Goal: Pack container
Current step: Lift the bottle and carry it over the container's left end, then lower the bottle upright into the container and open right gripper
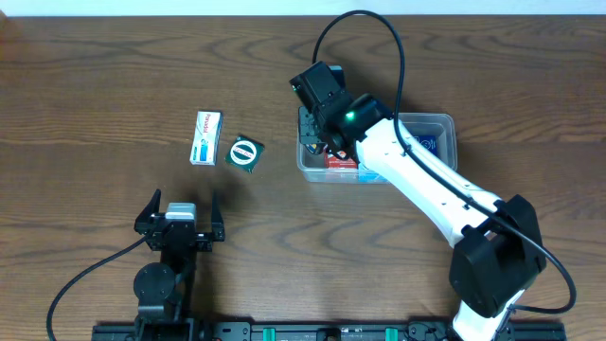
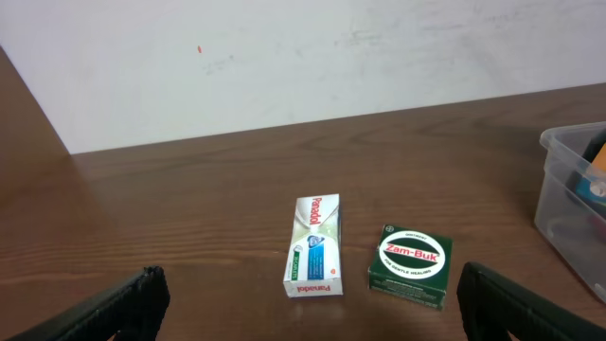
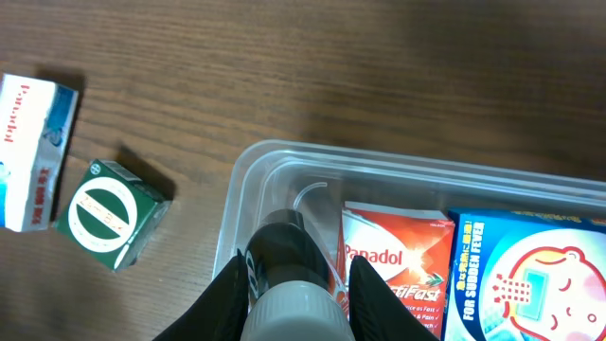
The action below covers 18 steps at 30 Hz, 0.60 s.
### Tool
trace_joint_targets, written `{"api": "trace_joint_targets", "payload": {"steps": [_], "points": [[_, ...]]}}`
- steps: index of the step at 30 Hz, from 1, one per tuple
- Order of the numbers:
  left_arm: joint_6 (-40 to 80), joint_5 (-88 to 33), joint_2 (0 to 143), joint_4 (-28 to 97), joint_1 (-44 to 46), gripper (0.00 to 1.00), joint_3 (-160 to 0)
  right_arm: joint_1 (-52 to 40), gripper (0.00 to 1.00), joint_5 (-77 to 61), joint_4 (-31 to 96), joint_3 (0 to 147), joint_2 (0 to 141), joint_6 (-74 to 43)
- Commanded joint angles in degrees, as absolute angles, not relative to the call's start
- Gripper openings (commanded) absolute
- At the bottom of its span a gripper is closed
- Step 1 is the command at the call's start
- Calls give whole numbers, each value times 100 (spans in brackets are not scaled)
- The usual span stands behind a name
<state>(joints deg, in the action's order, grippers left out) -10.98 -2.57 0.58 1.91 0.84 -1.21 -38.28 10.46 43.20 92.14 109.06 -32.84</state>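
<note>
Container [image 1: 449, 123]: clear tub standing on the wooden table [image 1: 95, 76], already holding a red Panadol ActiFast box [image 3: 388, 260] and a blue fever-remedy box [image 3: 530, 275], laid flat side by side.

Right gripper [image 3: 294, 275]: positioned over the container's one free end, beside the red box. Its fingers are drawn in against a pale cylinder with a dark tip [image 3: 284, 242], which appears to be gripped. This placement likely serves to lower the cylinder into the remaining gap.

Left gripper [image 1: 184, 204]: well apart from the container, jaws spread wide, nothing between them. It faces the white Panadol carton [image 1: 205, 137] and the green Zam-Buk box [image 1: 246, 152], both outside the container near that free end, probably awaiting packing.
</note>
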Motion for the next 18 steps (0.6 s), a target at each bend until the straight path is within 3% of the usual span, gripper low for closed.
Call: {"api": "trace_joint_targets", "payload": {"steps": [1, 18], "points": [[-1177, -121, 23, 399, 56, 98, -23, -3909, 18, 1203, 4285, 9332, 10945, -3428], [-1177, -121, 23, 399, 56, 98, -23, -3909, 21, 1203, 4383, 9277, 11257, -3922]]}}
